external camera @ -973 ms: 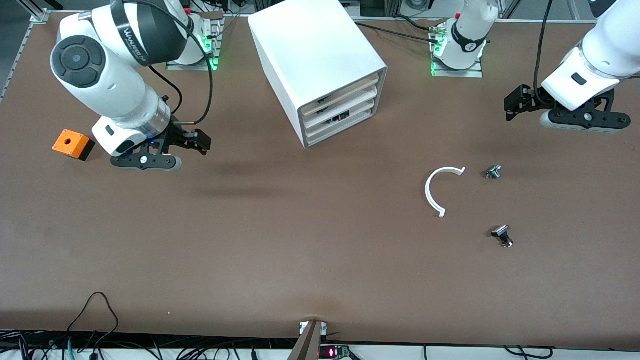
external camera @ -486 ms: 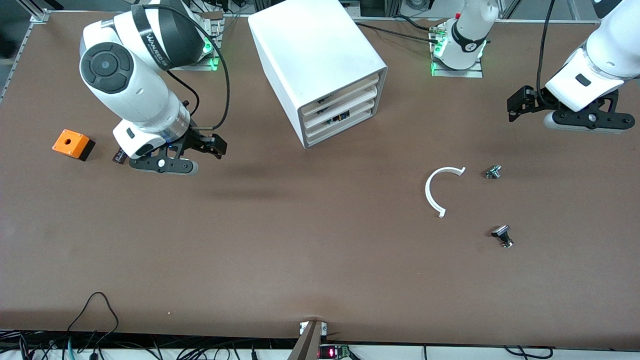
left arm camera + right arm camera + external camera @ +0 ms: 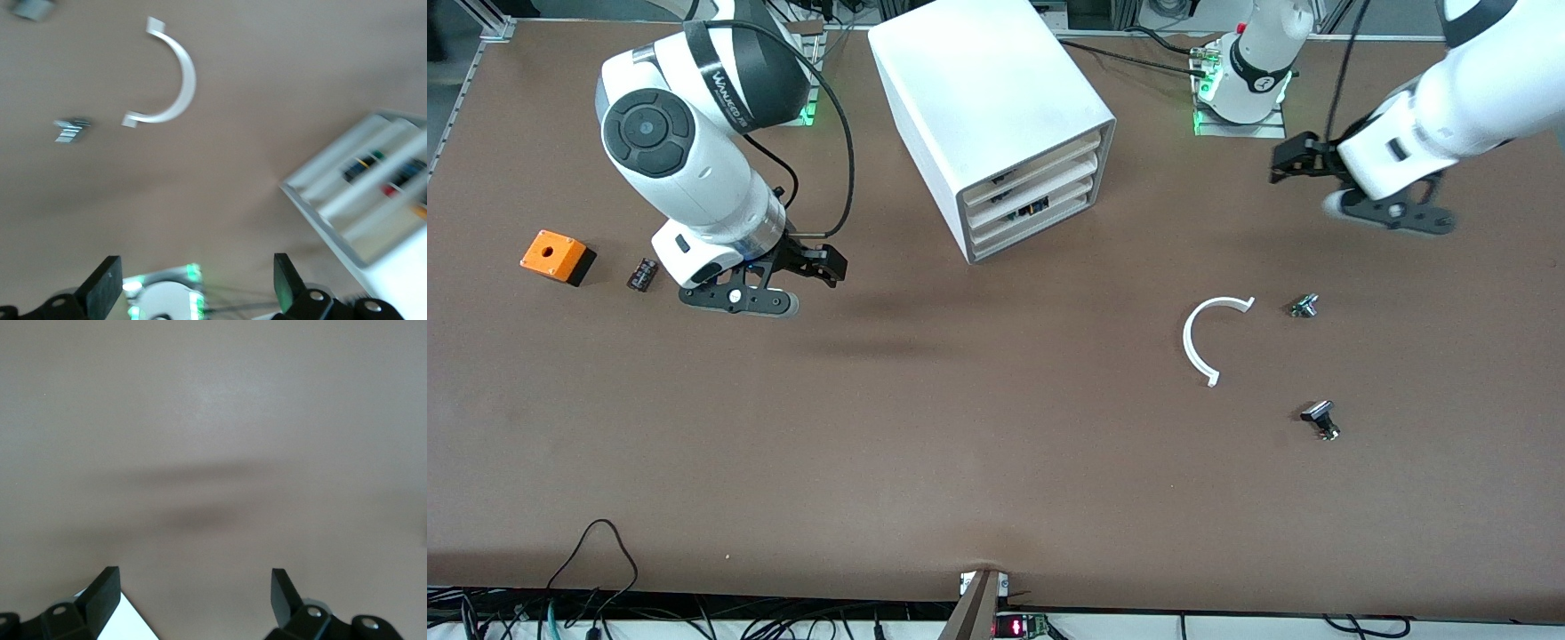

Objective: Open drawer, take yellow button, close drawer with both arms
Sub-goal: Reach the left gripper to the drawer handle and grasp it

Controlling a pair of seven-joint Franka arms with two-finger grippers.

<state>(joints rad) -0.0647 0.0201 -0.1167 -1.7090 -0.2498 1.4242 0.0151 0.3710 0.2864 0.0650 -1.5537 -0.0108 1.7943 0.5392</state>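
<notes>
Drawers (image 3: 1032,200) sit pushed into the big white cabinet (image 3: 978,98) toward the bases' edge of the brown worktop (image 3: 960,444), small parts showing through their fronts; the button cannot be told among them. Right end effector (image 3: 818,264) hangs open and empty over bare worktop, near the small black block (image 3: 641,273) and orange box (image 3: 557,256). Left end effector (image 3: 1294,160) is open and empty over the left arm's end. Nearer the front camera lie a white curved strip (image 3: 1199,342) and two small metal parts (image 3: 1304,306) (image 3: 1320,418).
</notes>
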